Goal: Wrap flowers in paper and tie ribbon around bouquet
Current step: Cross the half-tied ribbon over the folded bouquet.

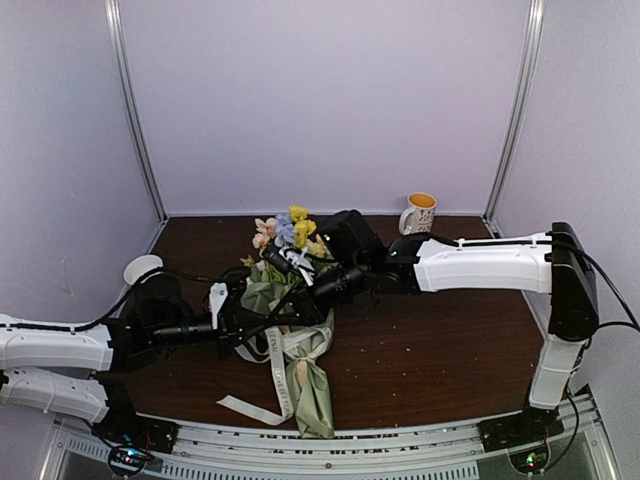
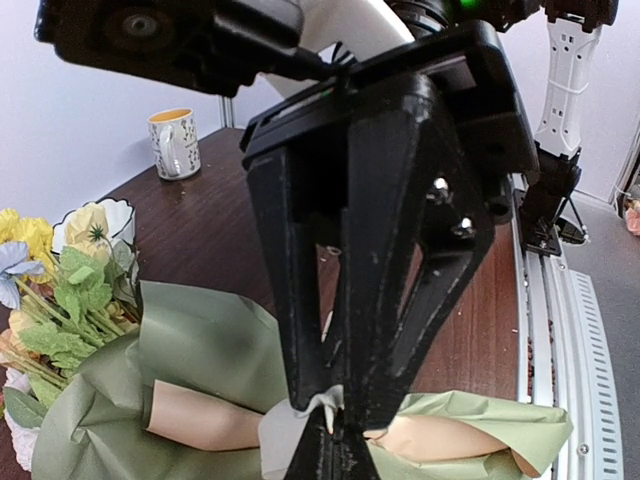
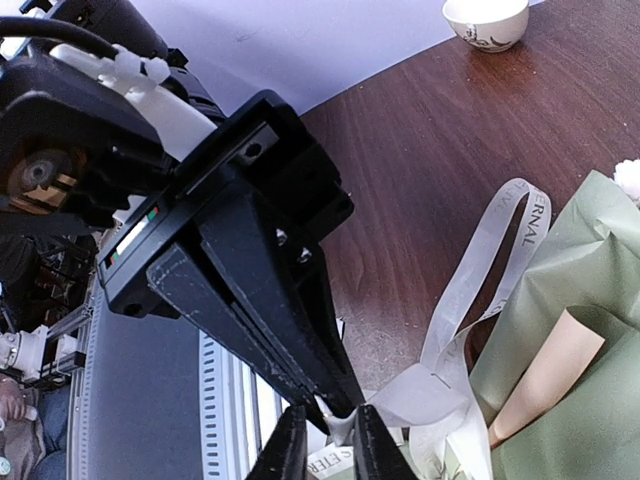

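Observation:
The bouquet lies on the dark table, its flowers [image 1: 285, 232] [image 2: 60, 290] at the far end. The sage-green paper [image 1: 312, 390] [image 2: 190, 340] [image 3: 590, 300] shows peach-tan folds and tapers toward the near edge. The cream ribbon [image 1: 280, 375] [image 2: 275, 430] [image 3: 480, 270] is looped round the wrap's middle, its tails trailing forward. Both grippers meet over that spot. My left gripper [image 1: 266, 322] [image 2: 335, 440] [image 3: 345, 405] is shut on a fold of ribbon. My right gripper [image 1: 308, 300] [image 3: 332, 450] [image 2: 325, 395] comes from the opposite side, its fingers pressed on the same ribbon fold.
A patterned mug [image 1: 418, 213] [image 2: 173, 143] stands at the back right. A white bowl [image 1: 142, 268] [image 3: 485, 20] sits at the left behind the left arm. A metal rail [image 1: 350, 445] runs along the table's near edge. Booth walls close in the back and sides.

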Controlling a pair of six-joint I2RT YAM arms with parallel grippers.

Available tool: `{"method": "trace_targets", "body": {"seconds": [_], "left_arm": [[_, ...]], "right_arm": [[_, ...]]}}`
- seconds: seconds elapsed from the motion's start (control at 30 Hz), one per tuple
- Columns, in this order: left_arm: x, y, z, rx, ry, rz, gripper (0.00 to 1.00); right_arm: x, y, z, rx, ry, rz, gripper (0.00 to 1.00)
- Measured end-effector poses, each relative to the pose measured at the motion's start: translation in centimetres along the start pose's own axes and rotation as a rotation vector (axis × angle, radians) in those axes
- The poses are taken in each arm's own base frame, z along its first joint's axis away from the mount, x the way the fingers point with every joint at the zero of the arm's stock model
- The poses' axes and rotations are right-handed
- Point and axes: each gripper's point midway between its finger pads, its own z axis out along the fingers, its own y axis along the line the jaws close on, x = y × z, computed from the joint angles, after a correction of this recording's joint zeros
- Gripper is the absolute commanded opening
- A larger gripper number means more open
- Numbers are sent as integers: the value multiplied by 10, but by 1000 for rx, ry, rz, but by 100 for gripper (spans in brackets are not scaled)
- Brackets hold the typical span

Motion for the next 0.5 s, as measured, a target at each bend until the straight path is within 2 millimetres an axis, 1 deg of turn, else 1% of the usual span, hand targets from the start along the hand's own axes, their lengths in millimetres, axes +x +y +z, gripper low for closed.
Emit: {"method": "trace_targets", "body": {"seconds": [0.07, 0.13, 0.4, 0.43, 0.47, 0.5], "left_arm": [[1, 0, 0, -1, 3, -1, 0], [2, 0, 0, -3, 8, -2, 0], [3, 0, -1, 0, 11, -4, 0], [3, 0, -1, 0, 11, -4, 6], [3, 0, -1, 0, 12, -4, 33], [3, 0, -1, -3, 12, -7, 52]], "right_arm": [[0, 0, 0, 0, 0, -1, 5], [-1, 0, -1, -4, -3, 1, 0], [-2, 0, -1, -12, -7, 4, 0], [-1, 0, -1, -12, -7, 4, 0], [-1, 0, -1, -12, -7, 4, 0], [-1, 0, -1, -11, -7, 4, 0]]}}
